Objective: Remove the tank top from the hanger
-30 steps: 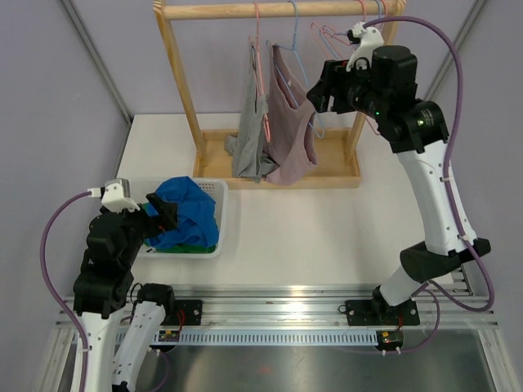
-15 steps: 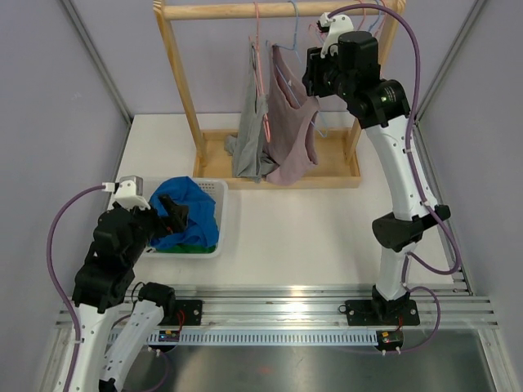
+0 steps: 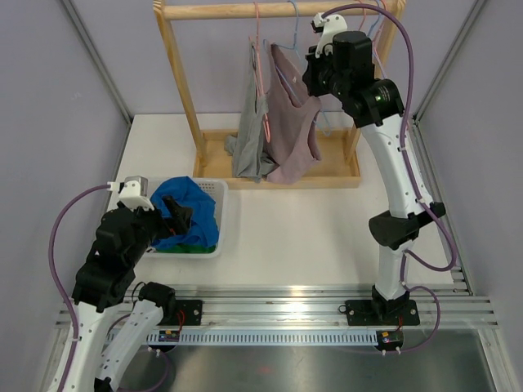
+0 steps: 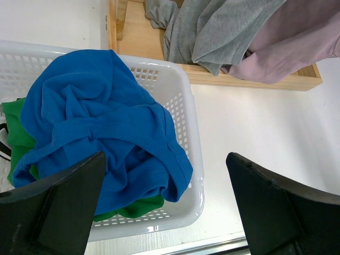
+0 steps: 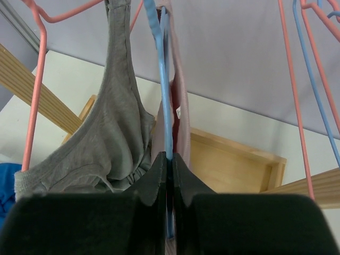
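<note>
Right jaws now tight on hanger (image 5: pixel 164 106)

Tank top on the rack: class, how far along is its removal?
Done: the right gripper is at the rack. In hand: it is shut on the blue hanger. Left: the mauve tank top hangs on that hanger, not yet pulled off; the left gripper hovers open over the basket.

No legible writing anywhere, small white tag (image 5: pixel 179 112) on the pink tank top (image 5: pixel 184 133) (print too tiny)
</note>
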`<state>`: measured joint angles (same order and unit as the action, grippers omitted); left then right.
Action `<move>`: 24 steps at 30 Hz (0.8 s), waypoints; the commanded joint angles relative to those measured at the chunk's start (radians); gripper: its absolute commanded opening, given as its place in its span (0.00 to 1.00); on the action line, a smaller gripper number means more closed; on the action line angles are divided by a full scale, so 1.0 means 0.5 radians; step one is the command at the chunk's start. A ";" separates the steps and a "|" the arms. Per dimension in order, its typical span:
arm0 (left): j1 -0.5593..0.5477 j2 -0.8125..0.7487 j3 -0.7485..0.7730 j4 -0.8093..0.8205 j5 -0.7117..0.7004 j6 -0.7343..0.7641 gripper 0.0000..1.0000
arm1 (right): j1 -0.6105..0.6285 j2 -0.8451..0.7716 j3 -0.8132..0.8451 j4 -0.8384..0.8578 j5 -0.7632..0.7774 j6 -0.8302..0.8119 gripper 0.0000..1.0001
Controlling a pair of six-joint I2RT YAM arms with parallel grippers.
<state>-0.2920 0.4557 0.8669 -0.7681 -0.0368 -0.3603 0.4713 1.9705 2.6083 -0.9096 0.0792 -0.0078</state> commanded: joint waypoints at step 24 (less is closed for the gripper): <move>-0.014 0.141 0.149 0.045 0.000 0.018 0.99 | 0.036 -0.790 -0.530 0.301 0.072 0.353 0.00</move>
<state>-0.2947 0.4992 0.8738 -0.7727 -0.0555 -0.3630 0.4797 1.6958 2.4325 -0.8303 0.1146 0.1196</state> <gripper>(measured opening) 0.988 0.031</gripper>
